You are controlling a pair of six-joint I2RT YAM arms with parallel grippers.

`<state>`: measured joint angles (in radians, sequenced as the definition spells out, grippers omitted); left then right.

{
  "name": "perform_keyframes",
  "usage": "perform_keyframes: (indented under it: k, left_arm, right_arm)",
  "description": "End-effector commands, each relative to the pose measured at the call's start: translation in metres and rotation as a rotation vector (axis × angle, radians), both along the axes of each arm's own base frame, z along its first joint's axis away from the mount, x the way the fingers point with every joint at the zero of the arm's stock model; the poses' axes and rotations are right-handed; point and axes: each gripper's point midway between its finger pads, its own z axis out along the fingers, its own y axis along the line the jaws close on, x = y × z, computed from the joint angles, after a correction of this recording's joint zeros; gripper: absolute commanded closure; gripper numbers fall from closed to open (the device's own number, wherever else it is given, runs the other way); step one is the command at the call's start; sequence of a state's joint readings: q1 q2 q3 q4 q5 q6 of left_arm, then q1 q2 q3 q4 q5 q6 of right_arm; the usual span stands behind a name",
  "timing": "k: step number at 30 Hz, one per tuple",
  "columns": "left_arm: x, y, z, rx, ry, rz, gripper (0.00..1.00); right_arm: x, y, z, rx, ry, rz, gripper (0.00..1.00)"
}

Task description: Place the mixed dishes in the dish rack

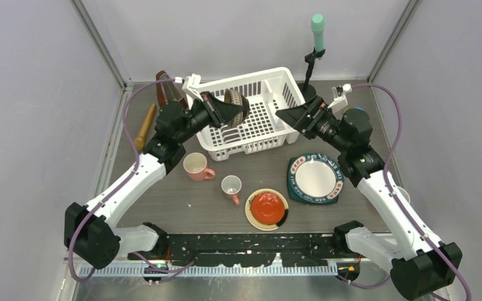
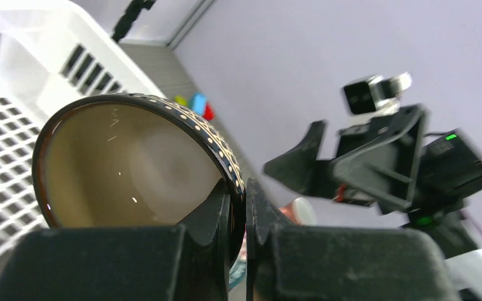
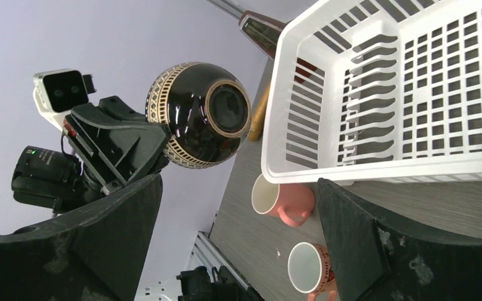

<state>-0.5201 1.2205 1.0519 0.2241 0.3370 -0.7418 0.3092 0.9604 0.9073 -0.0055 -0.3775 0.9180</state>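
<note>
My left gripper point(image 1: 231, 110) is shut on the rim of the small brown bowl point(image 1: 236, 105) and holds it on edge above the left part of the white dish rack point(image 1: 278, 80). The bowl fills the left wrist view point(image 2: 125, 166) and shows from below in the right wrist view point(image 3: 199, 115). My right gripper point(image 1: 287, 116) is open and empty at the rack's right side. Two pink mugs point(image 1: 196, 167) point(image 1: 231, 187) stand on the table in front of the rack. The cream plate with red centre point(image 1: 267, 209) and the teal-rimmed plate point(image 1: 314, 178) lie to their right.
A wooden stick point(image 1: 144, 127) lies left of the rack by the left wall. A black stand with a green top point(image 1: 317, 32) rises behind the rack's right corner. Coloured blocks point(image 2: 194, 106) sit at the far right. The rack's plate slots point(image 3: 367, 100) are bare.
</note>
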Motion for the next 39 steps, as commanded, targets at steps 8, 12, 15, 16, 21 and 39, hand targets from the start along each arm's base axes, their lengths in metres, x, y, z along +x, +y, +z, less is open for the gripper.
perform_keyframes:
  k: [8,12,15,16,21,39]
  left_arm:
    - [0.012,0.027,0.104,-0.796,-0.018,-0.136,1.00]
    - [0.015,0.040,0.114,-0.947,-0.108,-0.157,1.00]
    - [0.017,0.036,0.116,-0.934,-0.133,-0.166,1.00]
    - [0.015,0.034,0.118,-0.910,-0.161,-0.169,1.00]
    - [0.011,0.044,0.132,-0.909,-0.244,-0.121,1.00]
    - [0.010,0.040,0.152,-0.909,-0.298,-0.155,1.00]
  right_arm:
    - [0.020,0.036,0.050,0.413,0.077,0.115,0.00]
    - [0.030,0.038,0.052,0.537,0.120,0.062,0.00]
    - [0.032,0.047,0.057,0.629,0.161,0.059,0.00]
    - [0.037,0.046,0.054,0.653,0.172,0.034,0.00]
    - [0.051,0.044,0.051,0.825,0.302,-0.041,0.00]
    - [0.077,0.076,0.077,1.168,0.462,0.038,0.00]
